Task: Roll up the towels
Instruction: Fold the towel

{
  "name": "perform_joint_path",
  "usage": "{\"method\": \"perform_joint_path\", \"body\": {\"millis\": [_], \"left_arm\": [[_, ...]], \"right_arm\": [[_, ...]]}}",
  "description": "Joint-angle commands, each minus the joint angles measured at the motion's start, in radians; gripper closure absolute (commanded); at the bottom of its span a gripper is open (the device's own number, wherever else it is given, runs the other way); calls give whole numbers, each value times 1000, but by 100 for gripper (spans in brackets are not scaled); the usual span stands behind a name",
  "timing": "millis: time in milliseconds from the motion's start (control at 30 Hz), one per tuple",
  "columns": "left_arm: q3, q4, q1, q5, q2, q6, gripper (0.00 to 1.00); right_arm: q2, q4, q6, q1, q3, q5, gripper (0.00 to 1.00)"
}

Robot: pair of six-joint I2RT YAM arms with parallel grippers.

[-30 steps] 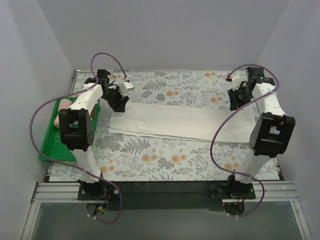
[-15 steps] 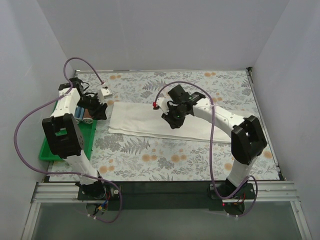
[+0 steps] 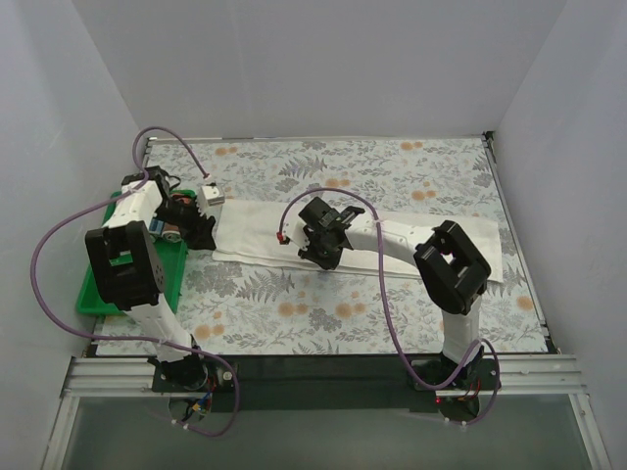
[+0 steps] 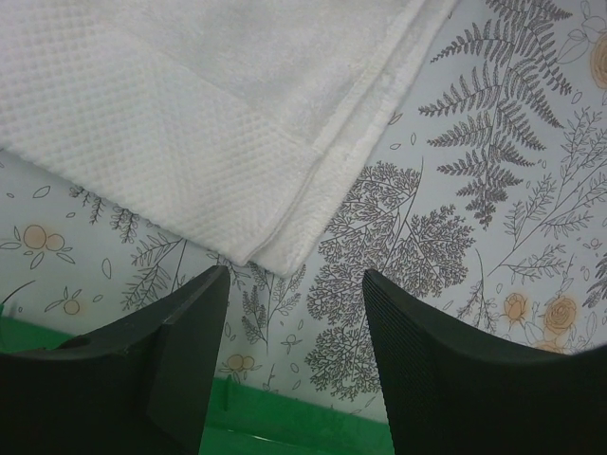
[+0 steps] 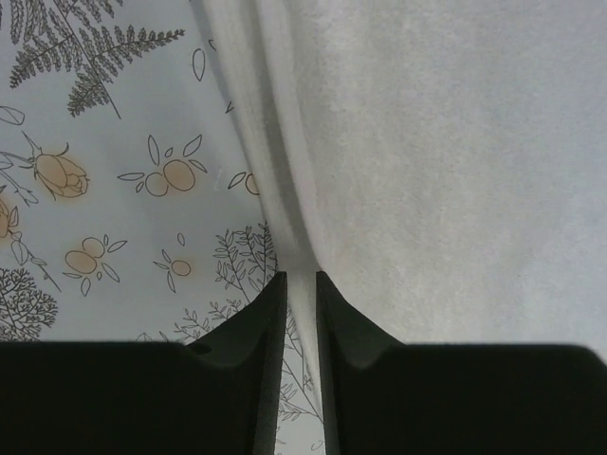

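The long cream-white towel (image 3: 257,230) lies flat across the middle of the floral table. It also shows in the left wrist view (image 4: 190,114) and the right wrist view (image 5: 455,142). My right gripper (image 3: 315,253) reaches across to the towel's near edge, left of its middle. Its jaws (image 5: 294,277) are open to a narrow slit with the towel's folded edge between them. My left gripper (image 3: 201,233) is open and empty (image 4: 294,273), just off the towel's near left corner. The salmon-pink towel is hidden behind the left arm.
A green plastic tray (image 3: 98,284) sits at the table's left edge, and its rim shows below the left fingers (image 4: 285,417). White walls close in the left, back and right sides. Purple cables loop off both arms.
The right arm swung from the far right end to the towel's near edge left of centre. The left gripper moved to the towel's near left corner.
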Motion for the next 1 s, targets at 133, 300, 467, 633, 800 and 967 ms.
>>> {"method": "perform_joint_path", "body": {"millis": [133,300,467,633,800,967], "left_arm": [[-46,53,-1,27,-31,26,45],[-46,61,0,25,-20,26,45],[-61,61,-1,29,-20,36,45],[-75,60,0,35,-28,46,45],[-64,58,0,44,-19,39,45],[-64,55,-1,39,-19,41,45]], "right_arm": [[5,64,-7,6,-3,90,79],[7,62,-13,8,-6,83,78],[20,59,-19,9,-4,70,85],[-27,58,-12,12,-18,72,72],[-32,67,-21,12,-11,107,70],[-52,67,-22,26,5,109,70]]}}
